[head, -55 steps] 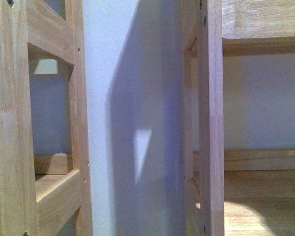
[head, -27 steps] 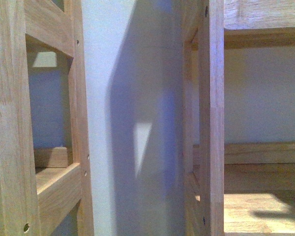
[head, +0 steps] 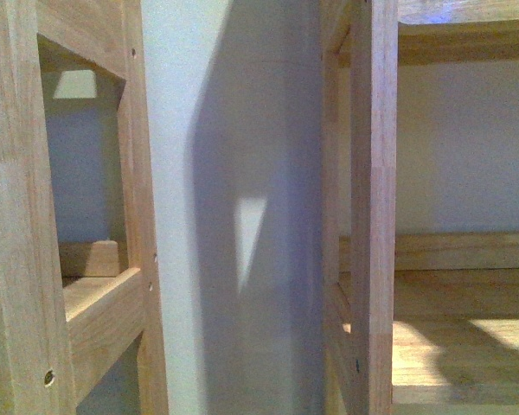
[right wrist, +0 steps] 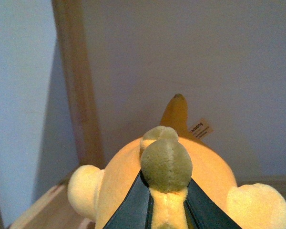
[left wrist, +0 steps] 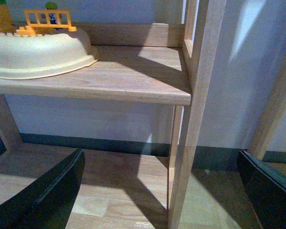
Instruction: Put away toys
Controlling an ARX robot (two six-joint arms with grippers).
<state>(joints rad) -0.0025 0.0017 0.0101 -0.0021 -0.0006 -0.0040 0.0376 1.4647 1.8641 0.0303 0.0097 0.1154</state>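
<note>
The orange-yellow plush animal (right wrist: 209, 167) fills the lower part of the right wrist view, with pale yellow paws at both sides, an olive round bump on top and a white tag at its far end. My right gripper (right wrist: 166, 193) is shut on it, and its dark fingers (right wrist: 133, 205) pinch a ridge of plush just below the bump. In the left wrist view my left gripper (left wrist: 157, 191) is open. Its dark fingers (left wrist: 43, 195) stand far apart with nothing held between them. Neither arm shows in the front view.
A wooden shelf (left wrist: 128, 78) carries a cream basin (left wrist: 43, 55) with an orange toy fence (left wrist: 47, 20). A wooden upright (left wrist: 193, 119) stands between the left fingers, over a lower board (left wrist: 109, 176). The front view shows shelf posts (head: 372, 207), a right-hand shelf board (head: 450, 346) and a white wall (head: 233, 130).
In the front view the shelving has slid upward in the picture. More of the lower right shelf board shows, and the shadow on it has shifted.
</note>
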